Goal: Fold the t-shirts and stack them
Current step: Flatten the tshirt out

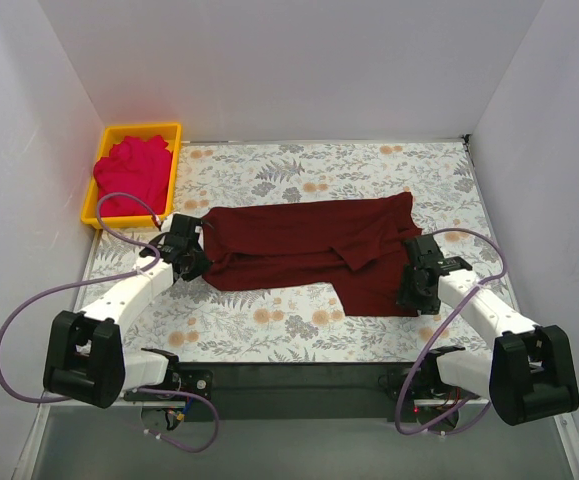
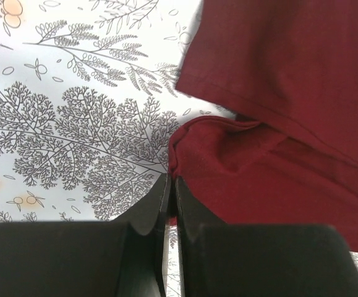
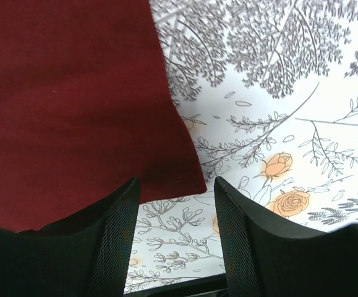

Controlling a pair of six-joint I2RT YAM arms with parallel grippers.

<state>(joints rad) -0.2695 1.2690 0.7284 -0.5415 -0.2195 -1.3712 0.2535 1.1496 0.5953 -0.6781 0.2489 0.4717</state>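
The dark maroon t-shirt (image 1: 309, 248) lies partly folded across the middle of the table. My left gripper (image 1: 195, 266) is at its left end, and in the left wrist view it (image 2: 171, 180) is shut on a bunched fold of the maroon cloth (image 2: 228, 167). My right gripper (image 1: 412, 296) is open over the shirt's near right corner. In the right wrist view that corner (image 3: 188, 176) lies just ahead of the gap between the spread fingers (image 3: 175, 189), untouched. The pinkish-red t-shirt (image 1: 132, 170) lies crumpled in the yellow bin.
The yellow bin (image 1: 174, 150) stands at the table's back left corner. White walls close in the left, back and right sides. The table has a floral cover (image 1: 269, 320). Purple cables loop beside both arm bases.
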